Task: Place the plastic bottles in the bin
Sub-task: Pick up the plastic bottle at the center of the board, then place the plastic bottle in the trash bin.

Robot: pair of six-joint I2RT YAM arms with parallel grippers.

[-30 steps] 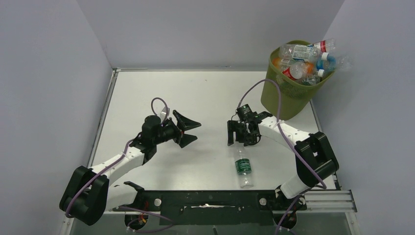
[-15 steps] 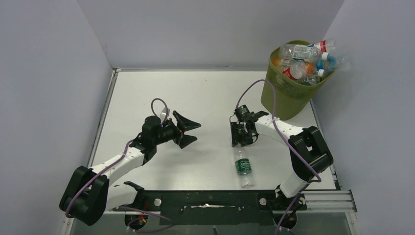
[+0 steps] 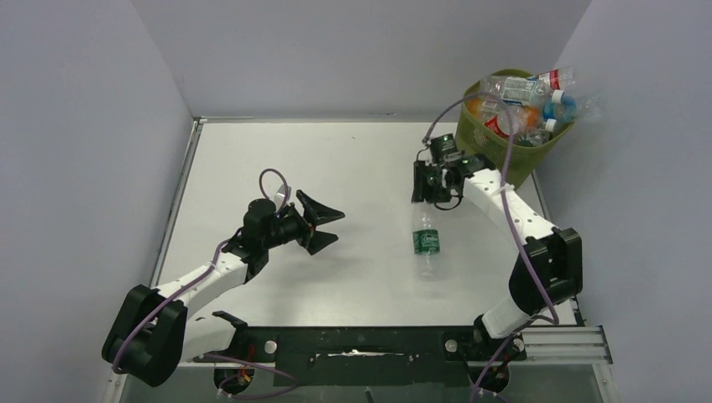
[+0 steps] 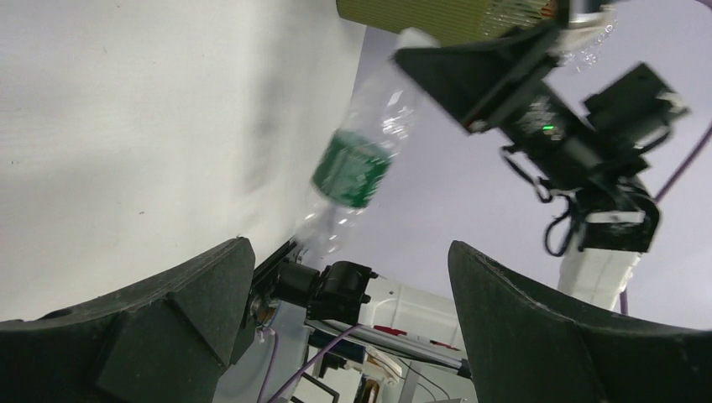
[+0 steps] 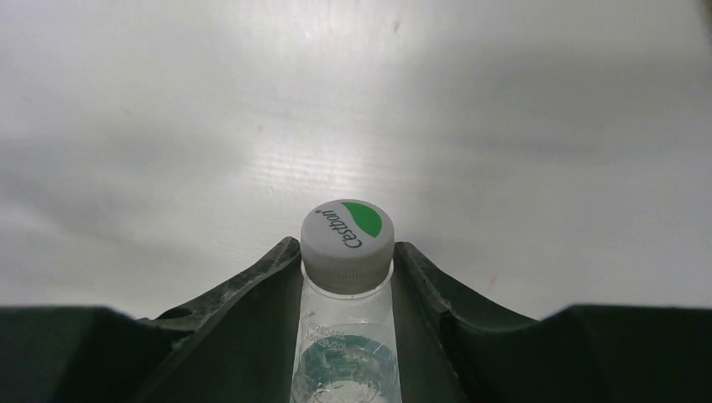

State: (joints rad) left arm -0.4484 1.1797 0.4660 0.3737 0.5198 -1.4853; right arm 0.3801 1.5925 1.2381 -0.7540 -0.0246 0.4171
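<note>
The right gripper (image 3: 426, 189) is clamping the neck of a clear plastic bottle (image 3: 427, 241) just under its white, green-marked cap (image 5: 348, 233), the green-labelled body dangling below the fingers over the smooth white table (image 3: 336, 159). Just beyond, the olive-green mesh bin (image 3: 537, 155) is brimming with clear and orange bottles (image 3: 520, 101) — several poking above its rounded rim — while the white right arm (image 3: 504, 201) is crossing in front of its near wall. Well apart to the left, the left gripper (image 3: 332, 225) is hovering with black wedge-shaped jaws spread wide, holding nothing.
</note>
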